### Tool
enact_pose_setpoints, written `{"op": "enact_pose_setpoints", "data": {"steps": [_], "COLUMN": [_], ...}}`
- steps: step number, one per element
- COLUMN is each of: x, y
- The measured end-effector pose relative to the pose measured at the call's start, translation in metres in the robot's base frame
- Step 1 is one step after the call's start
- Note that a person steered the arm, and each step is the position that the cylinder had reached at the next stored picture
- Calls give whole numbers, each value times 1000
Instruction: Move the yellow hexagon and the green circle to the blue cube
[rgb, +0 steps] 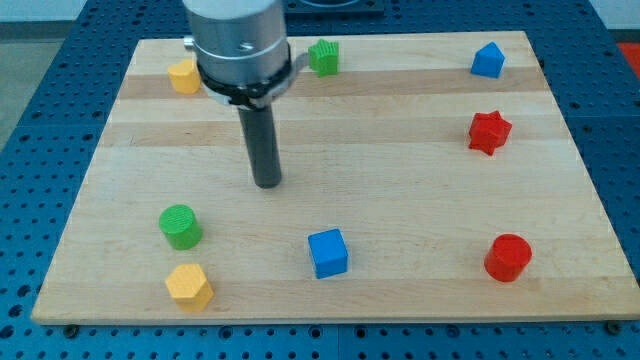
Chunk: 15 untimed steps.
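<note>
The wooden surface (420, 150) fills most of the frame, resting on a blue perforated base (30, 120). At the lower left sits the green circle (181, 226), a ribbed cylinder, and just below it, near the bottom edge, the yellow hexagon (189, 286); the two are close but apart. In the upper left of the frame another yellow block (184, 75) lies near the top edge, its shape hard to make out, partly tucked beside the arm's grey housing (240, 45). From that housing the dark rod comes straight down, and my tip (267, 185) rests on bare wood left of centre, above and to the right of the green circle, touching no block. There is no gripper on this arm, so nothing is held. Right of the housing, at the top edge, is a second green block (324, 57), shape unclear. The blue cube (328, 253) stands at lower centre, well to the right of the green circle and the yellow hexagon. Far right holds a blue block (488, 61) with a peaked top, a red star (489, 131) below it, and a red cylinder (508, 257) at the lower right
</note>
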<state>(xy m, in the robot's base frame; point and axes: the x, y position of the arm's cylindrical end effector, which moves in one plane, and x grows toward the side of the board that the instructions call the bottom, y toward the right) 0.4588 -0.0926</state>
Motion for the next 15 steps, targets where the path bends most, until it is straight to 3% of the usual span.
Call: {"op": "enact_pose_setpoints", "data": {"steps": [2,3,4,9,12,13,14,15], "x": [65,71,70,76,67,98,160,159], "y": [-121,-148,-149,-16,-128,-159,-146,-145]}}
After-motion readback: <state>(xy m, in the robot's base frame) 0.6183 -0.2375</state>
